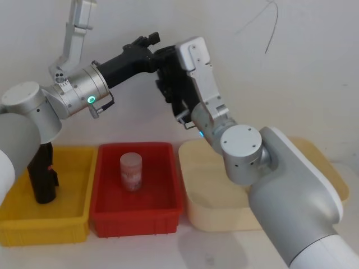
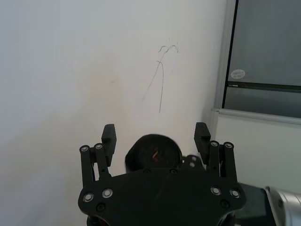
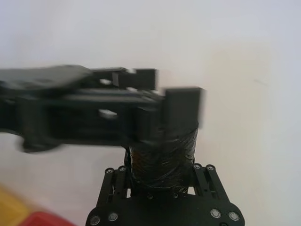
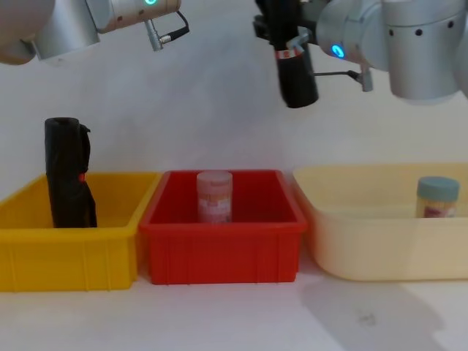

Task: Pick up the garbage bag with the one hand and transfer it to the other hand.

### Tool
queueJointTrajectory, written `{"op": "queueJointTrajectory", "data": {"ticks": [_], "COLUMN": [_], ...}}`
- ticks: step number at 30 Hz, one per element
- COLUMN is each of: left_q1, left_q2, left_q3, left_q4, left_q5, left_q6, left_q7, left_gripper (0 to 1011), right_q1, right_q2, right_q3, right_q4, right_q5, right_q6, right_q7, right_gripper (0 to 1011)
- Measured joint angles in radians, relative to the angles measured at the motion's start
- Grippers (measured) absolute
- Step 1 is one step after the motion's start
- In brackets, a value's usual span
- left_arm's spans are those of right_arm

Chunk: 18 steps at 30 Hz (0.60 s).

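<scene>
With the garbage bag [image 4: 295, 73] held aloft above the red bin [image 4: 223, 248], the right hand [image 3: 162, 176] gripping it and the left hand [image 2: 156, 136] spread open around it, a weak right-hand grip risks dropping the roll.

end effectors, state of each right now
Left end effector: open, straddling the black cylindrical plastic garbage bag roll.
Right end effector: shut on that roll.
</scene>
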<state>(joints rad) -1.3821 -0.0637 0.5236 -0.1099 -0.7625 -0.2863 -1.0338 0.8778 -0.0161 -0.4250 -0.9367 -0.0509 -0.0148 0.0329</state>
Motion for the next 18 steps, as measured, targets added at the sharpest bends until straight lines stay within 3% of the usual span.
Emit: {"op": "queueJointTrajectory", "data": {"ticks": [9, 18], "left_q1": [0.0, 0.0], "left_q2": [0.0, 0.0], "left_q3": [0.0, 0.0], "left_q4": [0.0, 0.0], "left_q5": [0.0, 0.0], "left_q6": [0.0, 0.0], "left_q7": [0.0, 0.0], "left_gripper": [1001, 1001], "right_q1": [-0.015, -0.078], "right_q2": [0.04, 0.113], "right_q3": [0.027, 0.078], "right_q4": [-0.016, -0.097], "right_q5": [-0.039, -0.061], "right_q6": [0.031, 0.101], "right_q7": [-0.068, -0.119], "right_gripper": [596, 596]}}
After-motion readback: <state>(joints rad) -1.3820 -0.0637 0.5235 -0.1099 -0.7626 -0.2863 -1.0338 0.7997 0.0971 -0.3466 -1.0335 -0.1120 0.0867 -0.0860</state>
